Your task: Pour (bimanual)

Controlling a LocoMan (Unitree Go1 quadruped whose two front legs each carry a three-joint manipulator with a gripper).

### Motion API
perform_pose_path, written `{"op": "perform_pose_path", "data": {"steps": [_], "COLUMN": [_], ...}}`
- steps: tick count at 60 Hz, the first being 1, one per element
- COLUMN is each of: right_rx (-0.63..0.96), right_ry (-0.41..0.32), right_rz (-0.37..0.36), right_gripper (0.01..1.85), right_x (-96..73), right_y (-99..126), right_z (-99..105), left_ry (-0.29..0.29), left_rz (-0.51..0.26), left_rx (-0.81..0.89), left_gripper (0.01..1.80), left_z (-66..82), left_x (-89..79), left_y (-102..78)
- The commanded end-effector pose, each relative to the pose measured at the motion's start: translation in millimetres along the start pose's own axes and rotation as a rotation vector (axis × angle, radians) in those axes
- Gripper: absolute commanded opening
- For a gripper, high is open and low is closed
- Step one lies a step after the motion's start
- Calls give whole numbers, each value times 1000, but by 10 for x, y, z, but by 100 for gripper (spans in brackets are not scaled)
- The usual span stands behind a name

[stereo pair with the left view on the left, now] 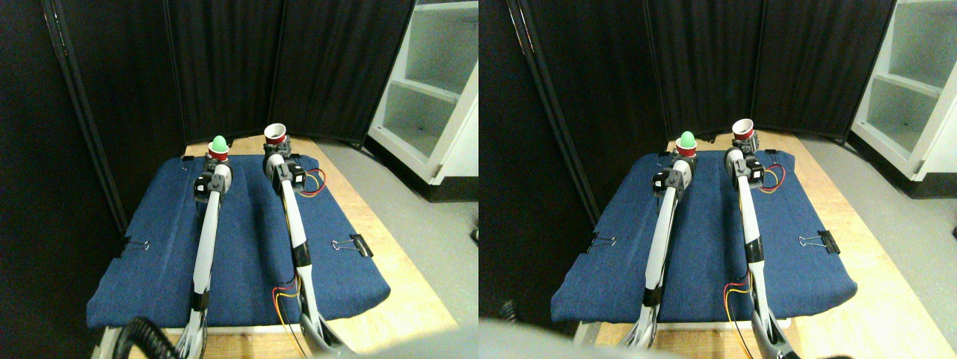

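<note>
A red cup (217, 153) with a green ball (218, 141) resting in its mouth sits at the tip of my left gripper (217, 162), which is shut on it near the far edge of the blue cloth (239, 247). To its right, a second red cup (276, 134) with a white inside is held higher and slightly tilted, and looks empty. My right gripper (277, 152) is shut on its lower part. The two cups are about a hand's width apart. The bottoms of both cups are hidden behind the grippers.
The blue cloth is clipped to a wooden table (404, 292) with black binder clips (357, 244). Black curtain panels (224, 67) stand close behind the cups. A white shelf unit (434, 90) stands at the right on the grey floor. Loose wires (314, 182) hang by the right manipulator.
</note>
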Motion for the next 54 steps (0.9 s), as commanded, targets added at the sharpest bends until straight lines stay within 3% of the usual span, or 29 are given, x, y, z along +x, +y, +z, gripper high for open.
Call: {"op": "perform_pose_path", "data": {"steps": [1,21,37,44,46,54], "right_rx": [18,87,21,20,-92,-8], "right_ry": [-37,-44,-20,-19,-19,-17], "right_rz": [70,38,57,48,71,26], "right_gripper": [33,33,33,33,33,33], "right_x": [-49,-89,-68,-55,-41,-28], "right_y": [68,-171,-342,-427,-452,-524], "right_z": [65,72,86,90,100,100], "left_ry": [-21,-55,-96,-80,-85,-86], "left_rz": [-39,-24,14,26,31,36], "left_rx": [-19,-22,-48,-56,-64,-67], "left_gripper": [33,33,33,33,33,33], "left_z": [66,165,78,28,12,-11], "left_x": [-7,61,106,168,183,213], "left_y": [-18,247,408,487,505,542]}}
